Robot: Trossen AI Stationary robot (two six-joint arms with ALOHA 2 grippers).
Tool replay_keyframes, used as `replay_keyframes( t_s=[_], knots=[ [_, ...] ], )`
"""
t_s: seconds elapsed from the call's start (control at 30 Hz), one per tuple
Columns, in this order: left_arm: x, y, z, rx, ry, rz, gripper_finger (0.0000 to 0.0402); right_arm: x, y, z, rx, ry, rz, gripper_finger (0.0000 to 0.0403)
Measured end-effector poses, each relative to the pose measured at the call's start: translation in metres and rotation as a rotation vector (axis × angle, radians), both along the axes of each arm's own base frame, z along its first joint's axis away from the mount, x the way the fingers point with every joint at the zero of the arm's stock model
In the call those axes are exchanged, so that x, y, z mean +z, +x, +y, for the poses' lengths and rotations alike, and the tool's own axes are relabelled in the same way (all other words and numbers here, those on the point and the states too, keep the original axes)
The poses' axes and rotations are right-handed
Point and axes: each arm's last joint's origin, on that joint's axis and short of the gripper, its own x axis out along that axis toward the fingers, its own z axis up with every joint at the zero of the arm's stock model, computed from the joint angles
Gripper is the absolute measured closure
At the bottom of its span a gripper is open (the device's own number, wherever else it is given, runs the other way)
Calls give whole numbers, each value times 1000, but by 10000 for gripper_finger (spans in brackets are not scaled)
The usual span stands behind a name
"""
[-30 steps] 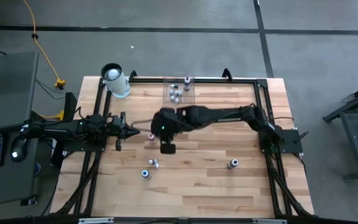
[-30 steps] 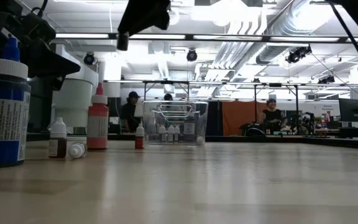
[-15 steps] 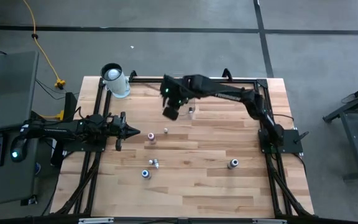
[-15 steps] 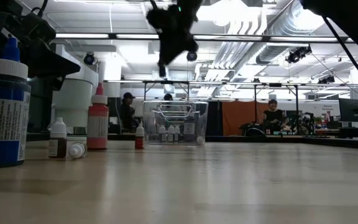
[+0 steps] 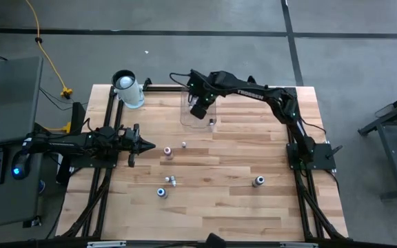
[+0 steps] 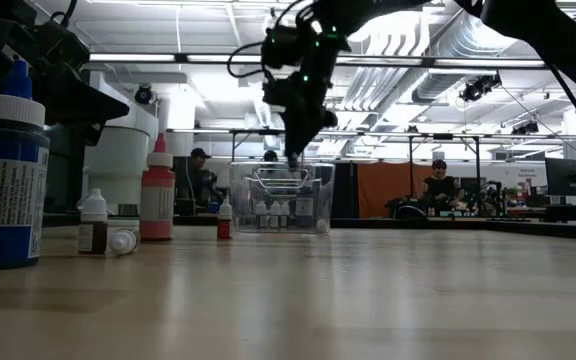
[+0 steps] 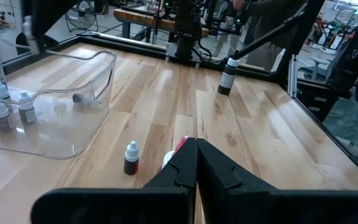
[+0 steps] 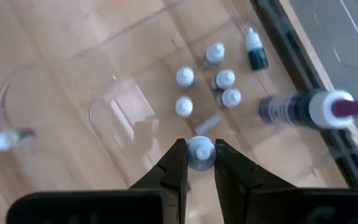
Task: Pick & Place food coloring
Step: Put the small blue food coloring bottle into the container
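Observation:
My right gripper hangs over the clear bin at the table's far middle, shut on one tiny food coloring bottle. Several small white-capped bottles stand in the bin, along with a bigger purple one. More bottles stand or lie on the wood: one by the bin, a pink-red one and others near the middle, and one to the right. My left gripper waits shut and empty at the table's left. My right gripper pinches the tiny bottle between its two fingertips, one on each side of it just below its round white top. The fingers point down from above. The bottle is upright, lifted clear above the bin's floor.
A big white cylinder stands at the far left corner. Black frame rails run along the table's edges. In the low view, a large blue-capped bottle and a pink-red bottle stand close by. People sit in the room behind.
My right gripper has carried the small bottle from over the table's middle toward the far edge, turning as it went, and now hangs over the clear bin. It has stayed shut on the bottle. The bottles on the table have not moved.

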Motion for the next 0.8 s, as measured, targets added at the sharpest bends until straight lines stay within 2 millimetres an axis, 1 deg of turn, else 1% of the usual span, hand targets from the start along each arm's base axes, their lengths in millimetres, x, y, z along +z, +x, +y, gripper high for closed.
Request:
replay_keyframes(
  t_s=[0.1,0.2,0.4,0.8],
  knots=[
    [0,0,0,0,0,0,401,-11,-2,-11,-47,31,-31,354],
    [0,0,0,0,0,0,401,-23,-3,-18,-79,70,-55,354],
    [0,0,0,0,0,0,401,-41,-8,-29,-168,80,-67,354],
    [0,0,0,0,0,0,401,-43,-15,-40,-270,66,-63,354]
  ],
)
